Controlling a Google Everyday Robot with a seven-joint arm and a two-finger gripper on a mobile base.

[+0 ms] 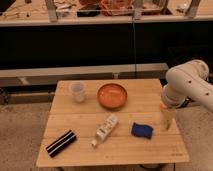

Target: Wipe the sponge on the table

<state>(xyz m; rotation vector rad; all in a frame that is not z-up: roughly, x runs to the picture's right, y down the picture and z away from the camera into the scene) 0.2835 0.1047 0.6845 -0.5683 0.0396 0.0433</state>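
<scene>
The sponge, a small dark-blue block, lies on the light wooden table toward its front right. My gripper hangs from the white arm just right of the sponge, pointing down at the tabletop, well above it. Nothing is seen held in it.
An orange bowl sits at the table's middle back, a clear cup to its left. A white bottle lies on its side in the centre. A black block with white stripes rests front left. A dark bench runs behind.
</scene>
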